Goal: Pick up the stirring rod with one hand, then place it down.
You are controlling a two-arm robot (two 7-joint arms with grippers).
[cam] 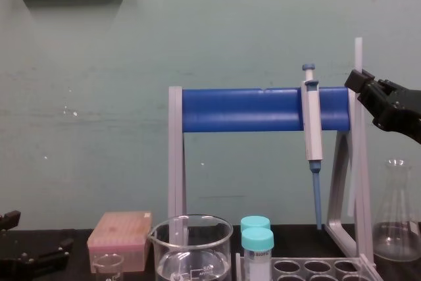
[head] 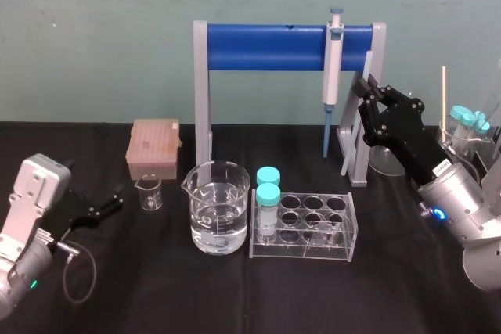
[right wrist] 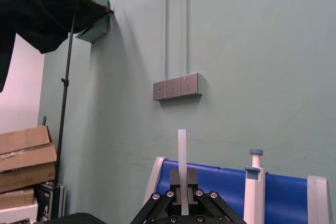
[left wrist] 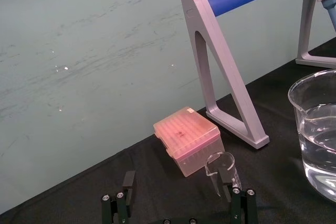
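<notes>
The stirring rod (head: 349,140) is a thin whitish stick standing nearly upright beside the right leg of the blue-and-grey stand (head: 270,44). My right gripper (head: 366,88) is shut on its upper part, with the top end poking above the fingers. The chest view shows the stirring rod (cam: 358,56) rising past the right gripper (cam: 359,83), its lower length running down along the stand leg. In the right wrist view the stirring rod (right wrist: 182,161) sticks straight out from between the right gripper (right wrist: 182,206) jaws. My left gripper (head: 116,202) is parked open, low at the left.
A blue-and-grey pipette (head: 332,60) hangs on the stand's bar. In front stand a water-filled beaker (head: 220,210), a clear tube rack (head: 307,228) with two teal-capped tubes (head: 268,187), a pink tip box (head: 154,146) and a small beaker (head: 149,192). A flask (cam: 395,212) stands at right.
</notes>
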